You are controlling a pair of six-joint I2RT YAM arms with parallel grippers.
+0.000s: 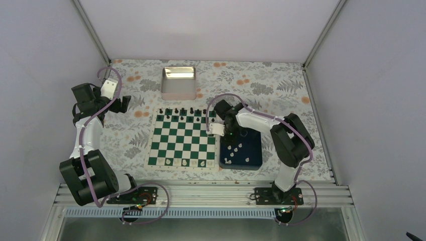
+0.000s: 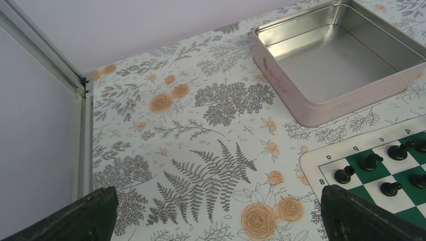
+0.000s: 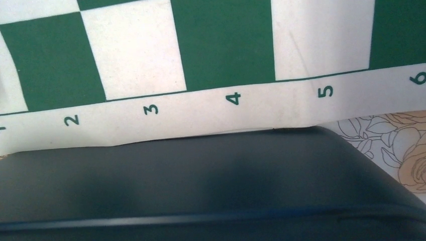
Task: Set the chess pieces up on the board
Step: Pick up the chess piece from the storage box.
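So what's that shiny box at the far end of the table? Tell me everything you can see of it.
It is a shallow rectangular tin with rounded corners, open and empty. Inside it is bright bare metal; the outer wall looks pale pink, with faint lettering on one side. It sits flat on the flowered tablecloth, beyond the far edge of the chessboard, apart from it. Nothing else touches it.

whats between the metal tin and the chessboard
Only a bare strip of floral tablecloth separates the tin from the board; the left wrist view shows it best.
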